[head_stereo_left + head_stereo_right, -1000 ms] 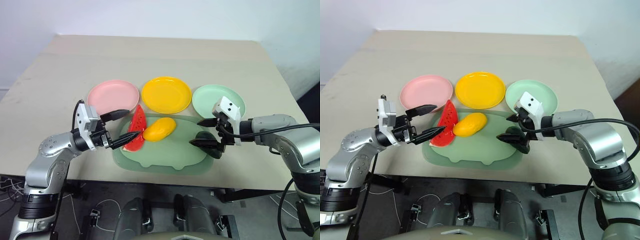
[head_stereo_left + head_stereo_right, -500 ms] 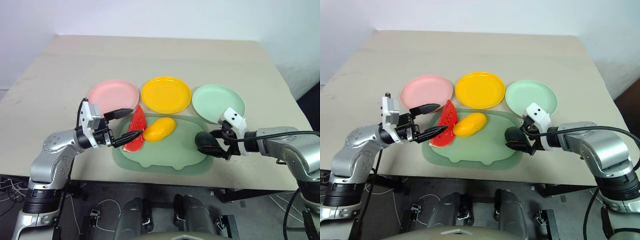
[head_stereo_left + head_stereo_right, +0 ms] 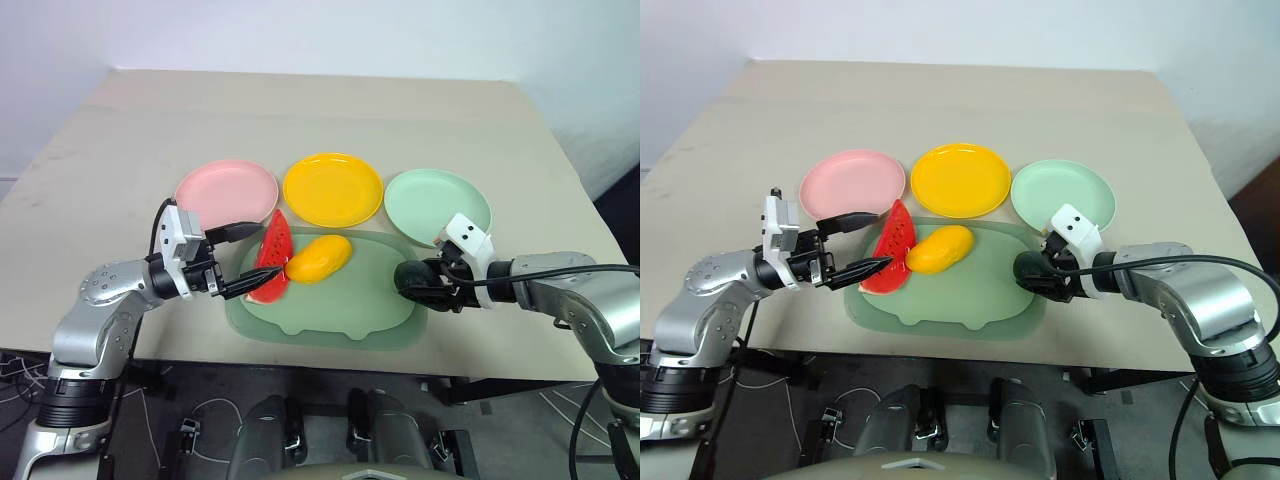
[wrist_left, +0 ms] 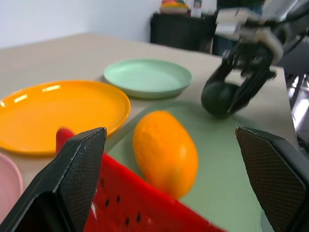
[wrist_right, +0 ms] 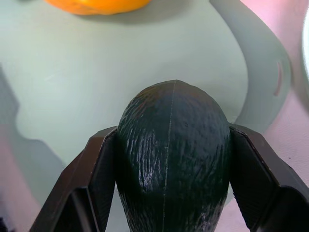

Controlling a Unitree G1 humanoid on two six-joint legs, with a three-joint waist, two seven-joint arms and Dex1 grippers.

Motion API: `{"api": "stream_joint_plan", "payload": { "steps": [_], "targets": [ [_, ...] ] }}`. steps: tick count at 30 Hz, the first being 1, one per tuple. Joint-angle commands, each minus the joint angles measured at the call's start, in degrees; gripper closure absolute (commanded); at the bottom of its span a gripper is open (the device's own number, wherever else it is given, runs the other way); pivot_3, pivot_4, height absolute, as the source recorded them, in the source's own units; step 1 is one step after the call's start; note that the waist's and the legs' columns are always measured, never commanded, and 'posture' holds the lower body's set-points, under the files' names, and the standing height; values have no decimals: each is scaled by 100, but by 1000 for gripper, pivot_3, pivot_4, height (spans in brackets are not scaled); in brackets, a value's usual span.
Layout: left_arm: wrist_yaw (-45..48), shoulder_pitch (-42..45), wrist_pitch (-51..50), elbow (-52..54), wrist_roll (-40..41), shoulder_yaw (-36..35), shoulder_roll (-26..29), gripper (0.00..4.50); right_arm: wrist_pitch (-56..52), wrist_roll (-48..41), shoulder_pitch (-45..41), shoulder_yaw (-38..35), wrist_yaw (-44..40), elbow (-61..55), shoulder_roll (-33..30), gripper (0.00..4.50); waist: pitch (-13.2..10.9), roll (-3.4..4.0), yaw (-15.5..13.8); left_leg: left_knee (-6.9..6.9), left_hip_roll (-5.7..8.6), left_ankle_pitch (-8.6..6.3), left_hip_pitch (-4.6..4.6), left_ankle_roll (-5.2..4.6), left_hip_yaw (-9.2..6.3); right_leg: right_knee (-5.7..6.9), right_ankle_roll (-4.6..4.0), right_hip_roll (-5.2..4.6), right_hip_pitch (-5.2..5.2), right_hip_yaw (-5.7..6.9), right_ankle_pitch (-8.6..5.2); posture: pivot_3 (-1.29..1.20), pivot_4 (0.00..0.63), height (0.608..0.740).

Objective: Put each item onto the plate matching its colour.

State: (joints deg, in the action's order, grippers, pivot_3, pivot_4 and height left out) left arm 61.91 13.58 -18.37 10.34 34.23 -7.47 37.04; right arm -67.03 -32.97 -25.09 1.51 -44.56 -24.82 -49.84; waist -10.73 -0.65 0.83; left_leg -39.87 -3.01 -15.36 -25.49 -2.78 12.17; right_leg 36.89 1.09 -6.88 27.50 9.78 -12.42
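A dark green avocado (image 3: 412, 279) sits at the right edge of the light green mat (image 3: 335, 305), and my right gripper (image 3: 425, 283) is shut on it, one finger pressed on each side (image 5: 99, 169). On the mat's left part a red watermelon wedge (image 3: 273, 262) leans beside the yellow-orange mango (image 3: 318, 258). My left gripper (image 3: 270, 250) is open, its two fingers straddling the wedge without closing. Behind the mat stand the pink plate (image 3: 226, 193), yellow plate (image 3: 332, 189) and mint green plate (image 3: 437, 206), all bare.
Everything rests on a beige table (image 3: 300, 110) with wide free room behind the plates. The mat reaches close to the table's front edge. The green plate lies just behind my right gripper.
My right gripper dropped from above the avocado, slid slightly right and closed its fingers on it. The left arm and the other fruits kept still.
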Motion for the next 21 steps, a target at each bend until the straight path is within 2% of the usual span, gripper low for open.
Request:
{"api": "stream_joint_plan", "payload": {
  "steps": [1,5,12,21],
  "targets": [
    [-63,5,-48,266,53,-128,107,0,31,-145,-636,-349,98,66,117,1597,-1,1,17,0,0,0,1,0,0,1,0,0,0,-1,0,0,150,696],
    [-101,-42,-111,317,94,-216,196,0,306,113,-1248,-245,287,823,341,1597,-1,1,10,2,-1,0,0,0,0,-1,-2,1,3,-1,1,0,150,696],
    [-262,-100,-213,524,195,-386,244,0,1549,1110,-2100,310,389,2999,789,1597,-1,2,15,4,1,1,-8,2,5,-1,-18,0,7,0,12,0,150,696],
    [-516,-148,-326,730,321,-637,288,0,2940,2297,-3268,594,725,6007,1544,1597,-3,5,46,1,-1,5,-7,5,14,25,3,5,17,-4,22,0,150,696]
  ]
}}
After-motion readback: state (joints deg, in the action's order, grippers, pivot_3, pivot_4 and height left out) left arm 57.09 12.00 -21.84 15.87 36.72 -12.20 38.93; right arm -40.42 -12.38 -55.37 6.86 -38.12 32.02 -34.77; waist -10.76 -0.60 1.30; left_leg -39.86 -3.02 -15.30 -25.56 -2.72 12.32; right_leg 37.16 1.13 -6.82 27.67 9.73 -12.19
